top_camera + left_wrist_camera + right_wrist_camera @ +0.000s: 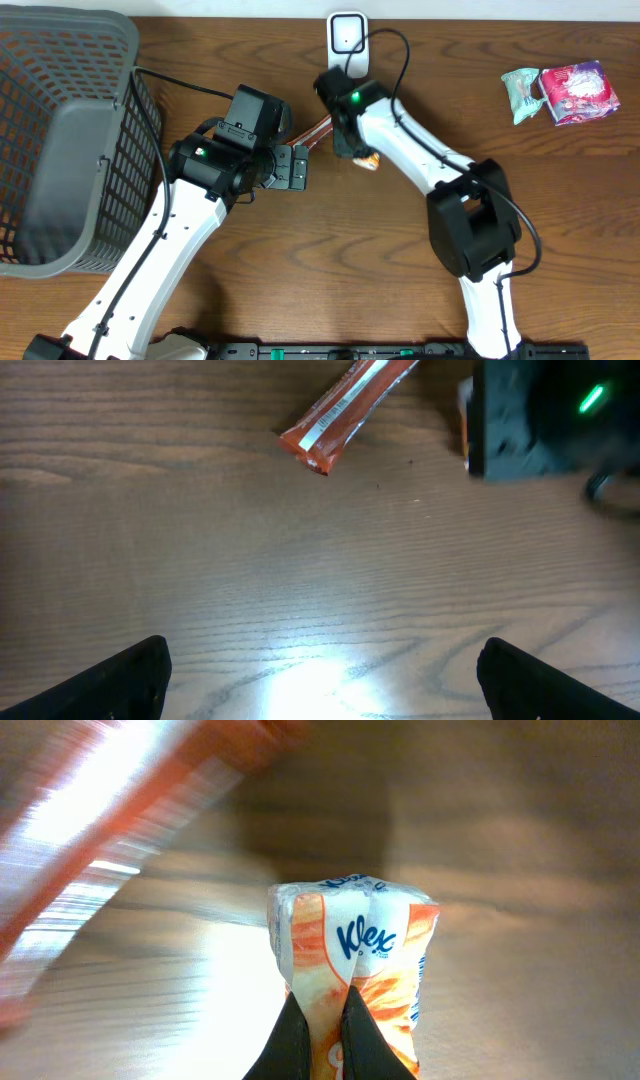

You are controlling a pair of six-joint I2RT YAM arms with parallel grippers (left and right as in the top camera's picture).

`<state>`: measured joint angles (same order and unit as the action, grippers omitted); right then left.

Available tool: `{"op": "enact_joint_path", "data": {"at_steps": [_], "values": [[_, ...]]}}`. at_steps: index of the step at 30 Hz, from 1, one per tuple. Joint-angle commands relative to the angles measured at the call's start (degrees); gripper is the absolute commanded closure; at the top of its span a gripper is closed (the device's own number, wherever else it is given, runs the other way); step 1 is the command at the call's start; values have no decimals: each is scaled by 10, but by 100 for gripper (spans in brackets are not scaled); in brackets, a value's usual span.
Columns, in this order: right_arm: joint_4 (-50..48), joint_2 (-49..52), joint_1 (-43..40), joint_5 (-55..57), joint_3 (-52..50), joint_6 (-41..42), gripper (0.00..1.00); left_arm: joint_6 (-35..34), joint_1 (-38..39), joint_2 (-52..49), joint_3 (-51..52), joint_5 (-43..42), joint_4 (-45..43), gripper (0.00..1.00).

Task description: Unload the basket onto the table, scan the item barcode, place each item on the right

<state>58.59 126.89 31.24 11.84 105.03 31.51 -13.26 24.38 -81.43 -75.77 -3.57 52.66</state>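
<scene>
Pinching a tissue pack (350,960): right jaws pressed together on its orange-and-white wrapper. I see the two dark fingers (292,1042) meeting at its near end, with the "Klex" lettering facing my wrist camera. I cannot tell whether the pack rests on the worktop (330,260) or hangs just above it.

From overhead, only a corner of the pack shows under the right wrist, in the far half of the worktop near its centre line. The scanner (347,38), a white unit, stands at the middle of the far edge, near the pack but apart from it.

Left jaws spread wide over bare wood, one dark finger at each lower corner of my left wrist view.

A snack bar (345,410) in an orange wrapper with a white label lies flat between the two wrists.

Grey basket (60,130) fills the far left corner and runs down the left edge.

Near the far right corner, a green packet (520,92) touches a pink packet (578,92).
</scene>
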Motion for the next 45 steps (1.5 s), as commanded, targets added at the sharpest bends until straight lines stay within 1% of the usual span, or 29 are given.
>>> {"op": "enact_joint_path", "data": {"at_steps": [1,5,10,12,14,16,17,18,22,24,27,28,29,30,34,37,40,43,45], "values": [[2,-20,-36,-176,49,-93,99,1,-2,-2,-2,0,2,2],[0,-17,-78,-366,36,-162,99,1,-2,-2,-2,0,2,2],[-26,-16,-137,-561,-51,-204,99,1,-2,-2,-2,0,2,2],[-55,-16,-158,-622,-95,-223,99,1,-2,-2,-2,0,2,2],[-101,-16,-181,-653,-141,-241,99,1,-2,-2,-2,0,2,2],[-144,-16,-203,-653,-182,-239,99,1,-2,-2,-2,0,2,2],[-158,-16,-214,-652,-197,-236,97,1,-2,-2,-2,0,2,2],[-167,-16,-227,-646,-211,-234,93,1,-2,-2,-2,0,2,2],[-151,-20,-274,-572,-214,-235,56,1,-2,-2,-2,0,2,2],[-125,-28,-294,-552,-195,-241,48,1,-2,-2,-2,0,2,2],[-85,-40,-308,-552,-160,-263,46,1,-2,-2,-2,0,2,2],[-68,-45,-309,-551,-146,-267,40,1,-2,-2,-2,0,2,2],[-59,-46,-309,-552,-137,-273,38,1,-2,-2,-2,0,2,2],[-50,-48,-304,-552,-129,-276,32,1,-2,-2,-2,0,2,2],[-52,-47,-287,-520,-132,-276,33,1,-2,-2,-2,0,2,2],[-53,-47,-268,-467,-134,-275,39,1,-2,-2,-2,0,2,2],[-53,-47,-243,-424,-140,-273,40,1,-2,-2,-2,0,2,2],[-67,-47,-215,-351,-156,-244,42,1,-2,-2,-2,0,2,2],[-78,-47,-204,-322,-167,-229,44,1,-2,-2,-2,0,2,2]]}}
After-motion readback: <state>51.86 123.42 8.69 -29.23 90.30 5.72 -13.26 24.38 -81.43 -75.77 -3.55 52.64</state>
